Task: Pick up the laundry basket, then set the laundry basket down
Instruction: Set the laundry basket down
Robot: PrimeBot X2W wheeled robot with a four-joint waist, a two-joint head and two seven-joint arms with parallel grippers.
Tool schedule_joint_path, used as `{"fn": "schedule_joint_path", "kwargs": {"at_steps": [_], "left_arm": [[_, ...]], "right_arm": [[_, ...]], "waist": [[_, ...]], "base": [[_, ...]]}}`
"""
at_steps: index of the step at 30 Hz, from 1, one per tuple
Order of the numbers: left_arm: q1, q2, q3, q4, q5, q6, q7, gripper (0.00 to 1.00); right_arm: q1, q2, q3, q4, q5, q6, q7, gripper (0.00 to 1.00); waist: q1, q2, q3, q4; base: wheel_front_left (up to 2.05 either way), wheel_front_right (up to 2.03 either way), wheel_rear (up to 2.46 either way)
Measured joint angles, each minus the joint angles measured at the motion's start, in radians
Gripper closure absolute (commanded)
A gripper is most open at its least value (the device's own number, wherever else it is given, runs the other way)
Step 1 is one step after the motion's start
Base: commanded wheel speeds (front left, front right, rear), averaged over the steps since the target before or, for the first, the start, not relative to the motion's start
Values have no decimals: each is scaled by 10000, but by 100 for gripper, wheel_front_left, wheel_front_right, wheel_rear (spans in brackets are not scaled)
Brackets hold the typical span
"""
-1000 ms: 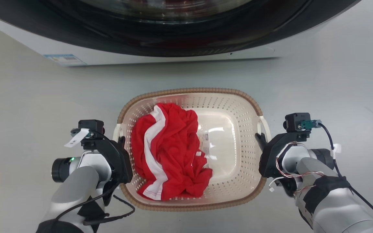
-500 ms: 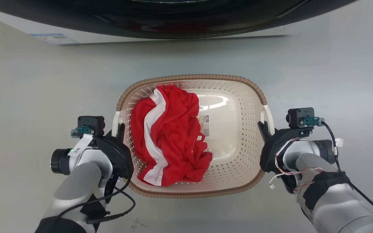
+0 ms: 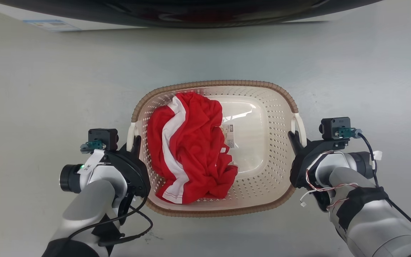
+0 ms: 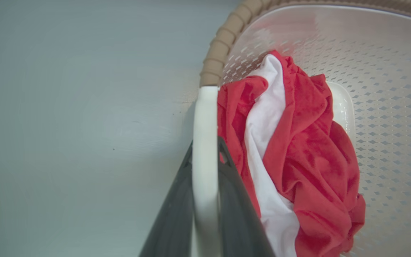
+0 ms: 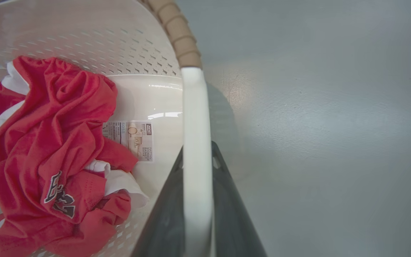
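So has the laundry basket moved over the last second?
Yes. The laundry basket has drawn back from the washing machine: the gap between its far rim and the machine has widened.

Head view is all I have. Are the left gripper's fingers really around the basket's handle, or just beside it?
Observer: Around it. The left wrist view shows the left gripper with one dark finger on each side of the basket's white left handle, no gap showing.
Operator: And the right side?
Observer: The same. In the right wrist view the right gripper straddles the right handle, fingers tight against it.
Operator: Any print on the shirt?
Observer: Yes. The right wrist view shows dark lettering on a lower fold of the red shirt.
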Motion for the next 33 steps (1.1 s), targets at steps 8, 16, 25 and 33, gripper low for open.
{"fn": "schedule_joint_path", "kwargs": {"at_steps": [8, 16, 25, 33], "left_arm": [[-165, -29, -98, 79, 2, -56, 84, 100], [-198, -42, -232, 142, 4, -132, 46, 93], [-347, -42, -339, 153, 15, -221, -15, 0], [-343, -33, -337, 228, 2, -224, -155, 0]], "right_arm": [[-132, 2, 12, 151, -44, 4, -96, 100], [-132, 4, 10, 267, -44, 48, -222, 100], [-166, 2, 36, 245, -44, 132, -604, 0], [-105, 10, 113, 324, -44, 217, -792, 0]], "waist": [[0, 0, 231, 14], [0, -2, 291, 11], [-2, -2, 167, 42], [-2, -2, -238, 40]], "base": [[0, 0, 0], [0, 0, 0], [0, 0, 0], [0, 0, 0]]}}
